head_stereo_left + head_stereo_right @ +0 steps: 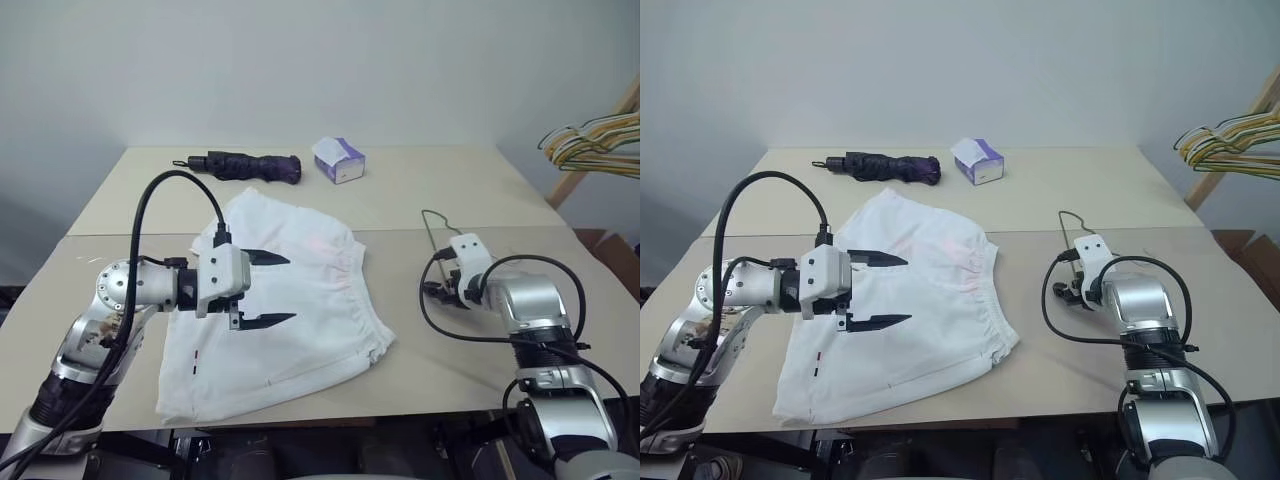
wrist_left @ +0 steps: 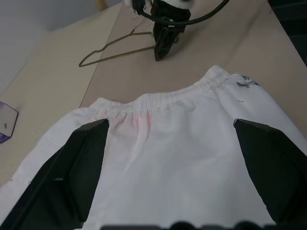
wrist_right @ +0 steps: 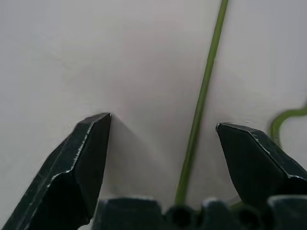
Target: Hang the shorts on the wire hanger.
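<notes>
Shorts [image 1: 285,305] lie under spread left pincer [image 1: 268,289]; right pincer [image 3: 163,139], spread, straddles wire hanger [image 3: 201,100]; umbrella [image 1: 245,165], tissue box [image 1: 338,159] behind.

white shorts [image 1: 285,310] spread flat, wire hanger [image 2: 115,48] beside

A pale beige bench [image 1: 440,190], made of two tops joined along a seam, stands against a plain white wall [image 1: 300,60], with a slanted wooden rack [image 1: 590,150] holding yellow and green hangers [image 1: 590,140] at its right.
</notes>
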`<action>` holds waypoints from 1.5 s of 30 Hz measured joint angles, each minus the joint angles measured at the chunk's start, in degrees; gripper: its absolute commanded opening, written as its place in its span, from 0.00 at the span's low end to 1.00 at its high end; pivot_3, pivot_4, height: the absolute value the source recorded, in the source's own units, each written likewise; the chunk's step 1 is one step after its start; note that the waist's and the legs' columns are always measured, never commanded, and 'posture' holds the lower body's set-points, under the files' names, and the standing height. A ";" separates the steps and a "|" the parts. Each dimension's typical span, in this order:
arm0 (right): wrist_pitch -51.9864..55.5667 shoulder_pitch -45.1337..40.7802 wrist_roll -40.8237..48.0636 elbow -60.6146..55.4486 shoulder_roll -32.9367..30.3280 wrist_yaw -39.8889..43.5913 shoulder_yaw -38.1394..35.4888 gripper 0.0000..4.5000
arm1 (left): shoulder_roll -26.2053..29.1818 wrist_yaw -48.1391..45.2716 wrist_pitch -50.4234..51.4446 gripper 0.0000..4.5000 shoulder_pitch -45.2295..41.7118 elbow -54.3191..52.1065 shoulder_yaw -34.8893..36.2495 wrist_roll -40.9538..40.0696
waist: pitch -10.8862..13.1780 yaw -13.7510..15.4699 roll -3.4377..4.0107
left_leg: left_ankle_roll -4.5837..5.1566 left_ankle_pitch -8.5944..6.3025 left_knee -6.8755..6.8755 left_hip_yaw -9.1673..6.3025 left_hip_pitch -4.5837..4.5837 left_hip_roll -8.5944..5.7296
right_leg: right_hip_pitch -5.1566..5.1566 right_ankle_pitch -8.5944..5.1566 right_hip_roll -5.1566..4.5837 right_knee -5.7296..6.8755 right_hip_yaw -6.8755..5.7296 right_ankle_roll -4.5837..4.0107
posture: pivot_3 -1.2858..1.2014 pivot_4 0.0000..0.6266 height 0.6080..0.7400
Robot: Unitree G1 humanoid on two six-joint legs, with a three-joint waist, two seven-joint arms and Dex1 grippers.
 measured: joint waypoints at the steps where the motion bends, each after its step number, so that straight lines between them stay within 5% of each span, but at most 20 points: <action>1: -0.39 -0.34 0.02 0.95 0.03 -0.04 -0.05 0.91 | -0.15 0.01 0.04 1.00 0.00 0.00 0.00 -0.07 | 0.00 -0.13 0.00 | 0.00 0.00 0.00 -0.01 0.03 0.00 | 0.03 0.00 0.00 0.00 0.00 0.00 | 0.51 0.00 1.00; 5: -1.05 -1.39 0.16 3.86 0.12 0.08 -0.09 0.91 | -0.15 0.02 0.04 1.00 0.01 -0.10 0.00 -0.08 | -0.02 -0.37 -0.03 | 0.00 0.00 0.00 -0.04 0.25 0.00 | 0.32 0.01 -0.01 -0.07 -0.05 0.02 | 0.51 0.00 1.00; 17: -1.22 -2.21 -0.11 5.98 0.80 -1.55 -0.14 0.03 | -0.27 0.29 0.00 1.00 0.01 -0.11 0.08 0.05 | -0.19 -0.38 -0.26 | 0.01 -0.01 0.00 -0.05 0.25 0.01 | 0.36 0.06 -0.01 -0.19 -0.06 0.09 | 0.51 0.00 1.00; 25: -4.71 1.11 -1.29 2.12 1.44 -4.51 0.15 0.01 | -2.32 6.15 5.53 1.00 -2.11 0.92 -0.31 1.59 | -0.24 -0.32 -0.34 | 0.01 -0.01 0.00 -0.06 0.25 0.00 | 0.37 0.08 -0.02 -0.20 -0.06 0.11 | 0.51 0.00 1.00; 29: -9.64 6.11 -1.47 -5.30 1.76 -5.24 0.45 0.01 | -13.35 16.70 17.28 1.00 -8.14 4.19 1.74 -2.12 | -0.22 0.01 -0.30 | 0.04 -0.01 0.00 -0.13 0.05 -0.06 | 0.24 0.10 -0.04 -0.25 -0.05 0.18 | 0.50 0.00 1.00; 37: -30.86 12.83 -0.33 -24.17 5.53 -3.51 1.50 0.01 | -38.55 39.38 41.49 1.00 -13.91 9.74 18.92 -25.95 | -0.17 -1.24 -0.23 | 0.05 -0.02 0.00 -0.88 0.02 -0.10 | 0.22 0.11 0.01 -0.20 -0.03 0.20 | 0.49 0.00 1.00; 45: -44.80 18.62 -0.95 -30.80 7.77 -1.83 4.80 0.01 | -42.68 48.09 42.72 1.00 -13.98 9.08 22.74 -34.32 | -0.17 -0.68 -0.23 | 0.04 -0.02 0.00 -0.83 0.04 -0.20 | 0.33 0.12 -0.02 -0.31 -0.11 0.19 | 0.49 0.00 1.00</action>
